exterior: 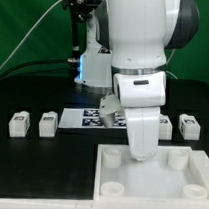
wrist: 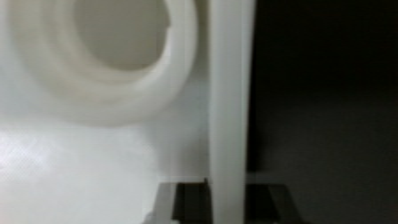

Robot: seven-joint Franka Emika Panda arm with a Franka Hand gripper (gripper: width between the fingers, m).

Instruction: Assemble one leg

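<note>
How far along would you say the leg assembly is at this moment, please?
Done: nothing fitted; the visible round corner sockets of the large white square plastic piece look empty, and the small white tagged leg blocks lie loose on the black table. In hand: the gripper is down at that piece, its rim between the dark fingers, clamped. Left: fetch a leg and seat it in a socket.

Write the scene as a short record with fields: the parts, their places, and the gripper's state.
two legs: small tagged white blocks, loose on the black table, exterior view's left
two more legs: same kind, exterior view's right
tray-like piece: white, round corner sockets, nearest the camera
marker board: flat, behind that piece
gripper: astride the tray-like piece's edge wall; shut on it
</note>
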